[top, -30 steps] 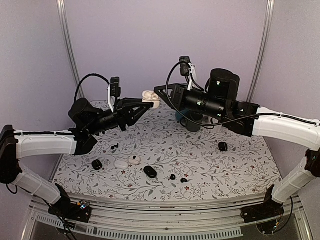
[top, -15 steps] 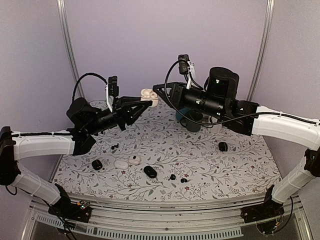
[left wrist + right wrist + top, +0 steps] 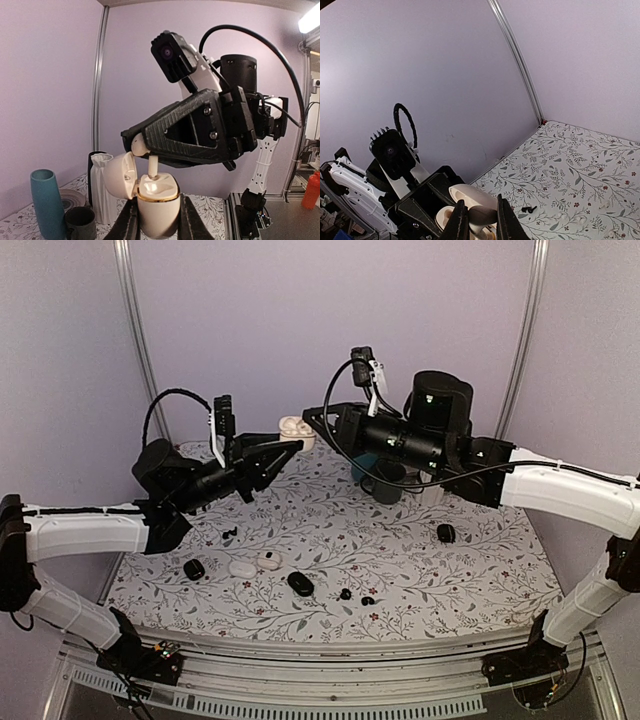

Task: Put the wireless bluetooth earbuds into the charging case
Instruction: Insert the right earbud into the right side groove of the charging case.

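My left gripper is shut on a white charging case, held upright in the air with its lid hinged open to the left. My right gripper is shut on a white earbud. The bud's stem points down and touches the case's socket. In the top view the case hangs between the left gripper and the right gripper, high above the table's back. Two tiny black earbuds lie loose on the table near the front.
Black oval cases and two white cases lie on the floral table. Small black bits lie at the left. A teal vase, a dark cup and a white vase stand at the back.
Both grippers have drifted slightly up and to the left together, still holding the case and the earbud. Nothing on the table has moved.
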`<state>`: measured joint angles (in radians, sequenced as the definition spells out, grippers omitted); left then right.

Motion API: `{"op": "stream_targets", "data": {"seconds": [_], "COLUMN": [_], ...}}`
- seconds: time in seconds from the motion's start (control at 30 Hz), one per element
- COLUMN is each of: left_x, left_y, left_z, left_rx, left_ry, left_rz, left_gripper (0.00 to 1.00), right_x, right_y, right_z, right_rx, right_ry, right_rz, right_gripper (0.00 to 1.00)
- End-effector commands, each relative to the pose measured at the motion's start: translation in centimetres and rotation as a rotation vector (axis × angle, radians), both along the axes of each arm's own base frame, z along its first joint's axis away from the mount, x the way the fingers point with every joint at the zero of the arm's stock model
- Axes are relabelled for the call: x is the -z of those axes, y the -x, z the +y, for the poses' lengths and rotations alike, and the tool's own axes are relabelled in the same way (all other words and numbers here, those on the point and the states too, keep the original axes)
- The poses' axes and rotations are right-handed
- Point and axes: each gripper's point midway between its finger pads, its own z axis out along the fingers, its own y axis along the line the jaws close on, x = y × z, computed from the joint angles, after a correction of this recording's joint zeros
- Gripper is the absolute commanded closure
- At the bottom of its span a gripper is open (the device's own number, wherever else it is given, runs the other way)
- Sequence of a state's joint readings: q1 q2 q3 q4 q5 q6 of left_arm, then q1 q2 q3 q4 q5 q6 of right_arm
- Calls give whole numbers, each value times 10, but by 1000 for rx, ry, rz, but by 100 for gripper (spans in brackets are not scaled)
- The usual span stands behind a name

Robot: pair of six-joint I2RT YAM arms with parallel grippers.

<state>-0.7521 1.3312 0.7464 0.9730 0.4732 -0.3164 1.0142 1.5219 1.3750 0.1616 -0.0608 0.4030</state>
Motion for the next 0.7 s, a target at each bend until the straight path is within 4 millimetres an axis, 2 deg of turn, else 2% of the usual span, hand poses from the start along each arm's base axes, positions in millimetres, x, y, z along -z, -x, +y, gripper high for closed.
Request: {"op": "stream_targets", "data": {"seconds": [0.0,0.67], "left_x": [-39,-44], "left_y": [16,21], "left_z": [16,20], "left_rx": [-60,-91], "left_ry": [107,116], "left_rz": [-150,-200], "left_gripper": [100,100], "right_x": [39,41], "right_y": [14,19], "right_z": [21,29], "right_rx": [-68,-77], "right_ry": [119,150], "right_rz": [55,33], "right_gripper": [89,83]}}
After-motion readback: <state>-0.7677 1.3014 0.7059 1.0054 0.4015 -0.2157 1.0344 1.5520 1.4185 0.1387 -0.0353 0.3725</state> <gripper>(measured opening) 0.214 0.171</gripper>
